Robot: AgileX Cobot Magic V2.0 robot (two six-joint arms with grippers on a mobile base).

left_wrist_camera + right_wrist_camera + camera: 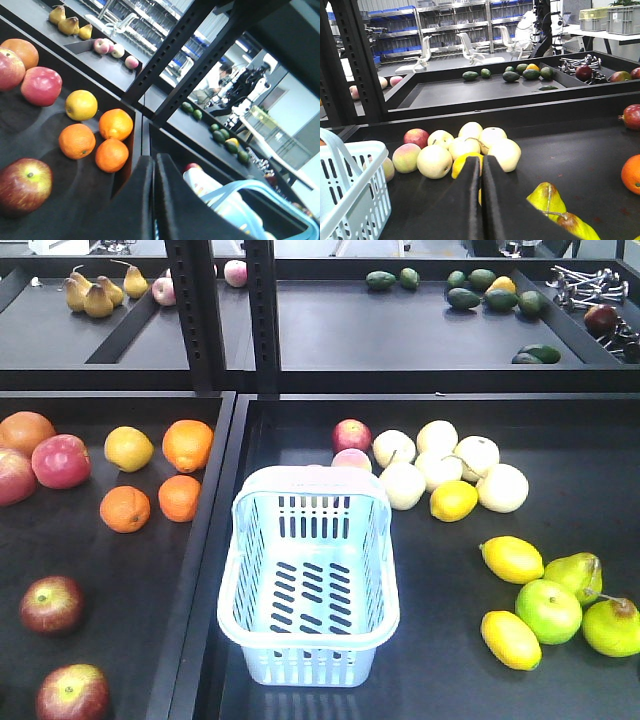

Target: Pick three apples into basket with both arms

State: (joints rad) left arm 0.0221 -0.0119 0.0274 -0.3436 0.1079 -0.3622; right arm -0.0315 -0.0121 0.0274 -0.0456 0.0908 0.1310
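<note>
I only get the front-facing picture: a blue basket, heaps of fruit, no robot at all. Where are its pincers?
Observer: Each wrist view shows its own. The left pincer is shut, holding nothing, oranges on one side, the basket on the other.
Operator: And the other one?
Observer: The right pincer is shut too, pointing at the pale fruit pile beside the basket.
Operator: Anyone around?
Observer: Yes, the left wrist view shows a person in white in the far background.
</note>
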